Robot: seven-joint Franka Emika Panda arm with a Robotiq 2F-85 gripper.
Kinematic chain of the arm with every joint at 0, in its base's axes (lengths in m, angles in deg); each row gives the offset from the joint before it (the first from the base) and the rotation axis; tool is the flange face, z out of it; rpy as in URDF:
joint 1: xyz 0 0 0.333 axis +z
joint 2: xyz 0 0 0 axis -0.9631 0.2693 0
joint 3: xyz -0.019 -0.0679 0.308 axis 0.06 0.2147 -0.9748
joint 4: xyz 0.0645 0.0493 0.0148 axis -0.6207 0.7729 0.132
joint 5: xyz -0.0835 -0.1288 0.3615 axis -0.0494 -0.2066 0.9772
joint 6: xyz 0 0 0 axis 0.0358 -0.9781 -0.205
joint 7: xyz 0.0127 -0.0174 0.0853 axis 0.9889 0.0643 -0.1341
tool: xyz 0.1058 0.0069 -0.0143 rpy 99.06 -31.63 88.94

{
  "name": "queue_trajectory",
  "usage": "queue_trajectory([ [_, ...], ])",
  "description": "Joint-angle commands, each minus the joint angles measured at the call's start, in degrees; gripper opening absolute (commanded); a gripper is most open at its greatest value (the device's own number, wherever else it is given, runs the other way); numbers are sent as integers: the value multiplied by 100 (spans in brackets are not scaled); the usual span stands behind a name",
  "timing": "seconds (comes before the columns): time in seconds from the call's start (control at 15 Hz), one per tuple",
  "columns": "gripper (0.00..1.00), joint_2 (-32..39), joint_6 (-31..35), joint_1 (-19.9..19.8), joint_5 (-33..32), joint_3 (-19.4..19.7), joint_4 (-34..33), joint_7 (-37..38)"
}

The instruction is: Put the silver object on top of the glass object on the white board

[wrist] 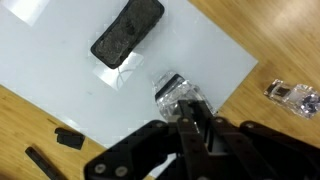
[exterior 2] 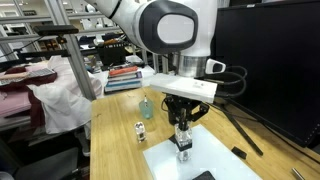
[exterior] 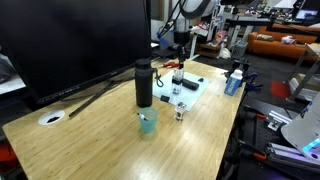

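Note:
The white board (wrist: 60,90) lies on the wooden table; it also shows in both exterior views (exterior: 192,90) (exterior 2: 215,160). The crinkled silver object (wrist: 172,90) sits at my fingertips over the board's edge, low on or just above the board (exterior 2: 183,144). My gripper (wrist: 190,108) (exterior 2: 183,132) (exterior: 180,68) points straight down and is shut on it. Another small clear glass object (wrist: 290,95) (exterior: 180,110) (exterior 2: 140,130) stands on bare wood beside the board, apart from the gripper.
A flat black object (wrist: 128,32) lies on the board. Two small black pieces (wrist: 68,138) lie near its edge. A black bottle (exterior: 144,83), a teal cup (exterior: 148,122), a round white disc (exterior: 52,117) and a large monitor (exterior: 70,40) stand on the table.

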Motion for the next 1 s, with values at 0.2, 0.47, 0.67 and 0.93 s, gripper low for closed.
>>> queue_trajectory([
  [0.2,3,66,-36,-161,72,-136,-58,-137],
  [0.47,3,34,-22,-153,50,-134,-64,-126],
  [0.67,3,10,-59,-149,61,-143,-76,-128],
  [0.93,3,-9,-88,-147,71,-161,-103,-128],
])
